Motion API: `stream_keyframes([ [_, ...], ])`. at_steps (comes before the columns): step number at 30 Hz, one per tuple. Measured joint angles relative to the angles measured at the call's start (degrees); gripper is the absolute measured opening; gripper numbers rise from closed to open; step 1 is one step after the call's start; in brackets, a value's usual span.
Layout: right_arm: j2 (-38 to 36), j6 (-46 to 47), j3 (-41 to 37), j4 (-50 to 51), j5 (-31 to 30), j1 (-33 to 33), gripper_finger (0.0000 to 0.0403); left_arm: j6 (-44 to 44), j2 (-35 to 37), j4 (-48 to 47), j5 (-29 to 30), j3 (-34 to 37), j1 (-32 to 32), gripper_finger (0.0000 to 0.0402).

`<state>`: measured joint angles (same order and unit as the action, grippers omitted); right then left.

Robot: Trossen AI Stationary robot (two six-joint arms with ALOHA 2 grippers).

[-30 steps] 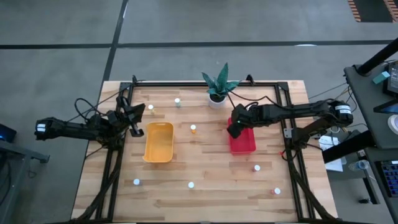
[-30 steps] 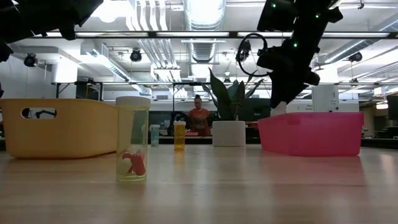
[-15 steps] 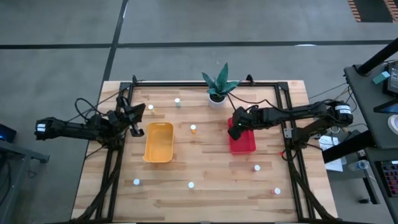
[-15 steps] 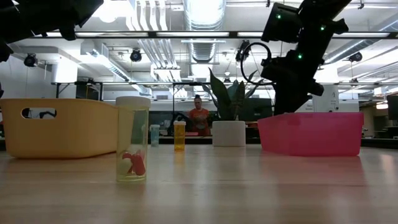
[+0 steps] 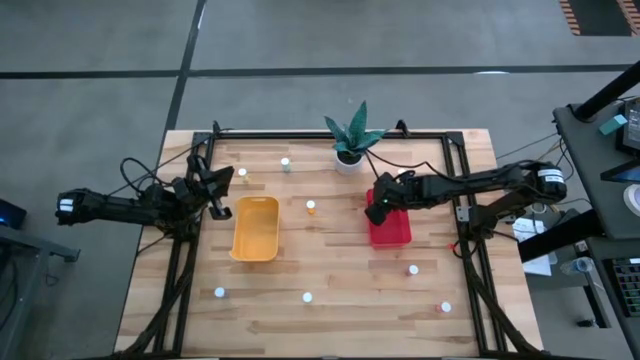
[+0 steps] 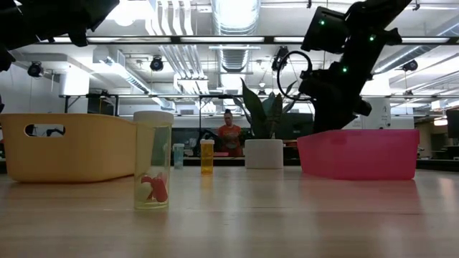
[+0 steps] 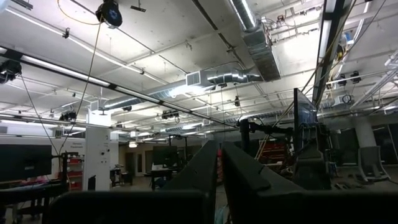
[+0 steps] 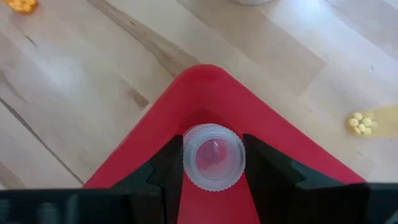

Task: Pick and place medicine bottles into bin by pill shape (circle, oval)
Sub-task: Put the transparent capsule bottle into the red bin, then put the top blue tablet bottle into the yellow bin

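Note:
My right gripper (image 5: 377, 211) is over the far left corner of the red bin (image 5: 398, 234), shut on a small clear bottle with a ribbed pale cap (image 8: 213, 155). In the low view the bin's pink wall (image 6: 358, 153) hides the fingers and the bottle. My left gripper (image 5: 221, 190) waits shut and empty at the table's left, beside the yellow bin (image 5: 254, 228). Several other tiny bottles stand on the wood, such as an orange-tinted bottle (image 5: 310, 207) between the bins and a white-capped bottle (image 5: 413, 269) near the red bin. My right gripper pinches the bottle between its two fingers (image 8: 169, 163), one on each side of it just below the cap's rim (image 8: 186, 163). The fingers come from above, pointing down. The bottle stands upright inside the red bin's corner; whether its base rests on the bin floor I cannot tell.
A white plant pot (image 5: 348, 160) with a green plant stands at the far edge near the red bin. A bottle with red pills (image 6: 153, 169) stands close to the low camera. More bottles stand near the front edge (image 5: 307, 297) and the far left (image 5: 241, 173).
My right gripper has gone down with the bottle into the red bin; in the low view the bottle, which showed below the fingers above the bin's rim, is now hidden behind the pink wall.

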<state>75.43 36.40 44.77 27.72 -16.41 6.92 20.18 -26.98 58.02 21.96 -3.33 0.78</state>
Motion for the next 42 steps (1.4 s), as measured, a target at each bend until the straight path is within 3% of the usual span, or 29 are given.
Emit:
stream_keyframes([
  [5,2.74,-0.27,0.05,-0.93,-0.53,0.0,0.0144,0.0,0.04,0.02,0.01,0.0,-0.02,0.0008],
  [14,2.98,-1.5,0.78,-2.73,-0.06,0.0,0.0216,0.0,0.02,0.04,0.02,0.0,0.0,0.0008],
  [20,2.98,-1.5,3.24,0.63,-0.06,0.0,0.0243,0.0,0.02,0.04,0.02,0.0,-0.01,0.0008],
  [33,-0.26,-3.53,11.46,12.34,-0.41,-2.11,0.0231,-0.27,0.02,0.04,0.01,0.0,-0.01,0.0008],
  [42,-7.85,-6.97,8.27,10.27,-9.49,-9.19,0.0226,-4.81,-1.27,-0.11,0.0,0.0,-0.02,0.0008],
])
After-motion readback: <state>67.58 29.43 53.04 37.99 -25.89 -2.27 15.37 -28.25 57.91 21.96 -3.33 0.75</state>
